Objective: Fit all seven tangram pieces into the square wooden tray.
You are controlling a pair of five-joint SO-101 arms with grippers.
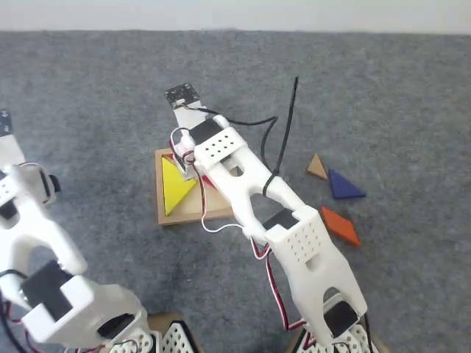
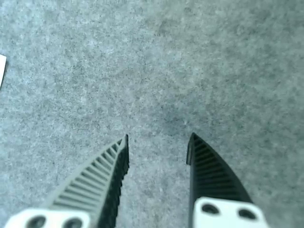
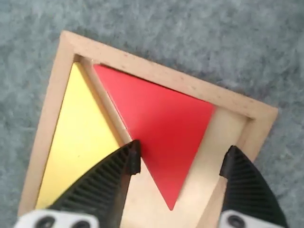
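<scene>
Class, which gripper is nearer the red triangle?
Right. The right gripper hangs open directly over the red triangle in the tray; the left gripper is over carpet, away from the tray.

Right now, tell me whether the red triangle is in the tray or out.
In. The red triangle lies flat inside the wooden tray, beside the yellow triangle; the right gripper hangs open over it.
</scene>
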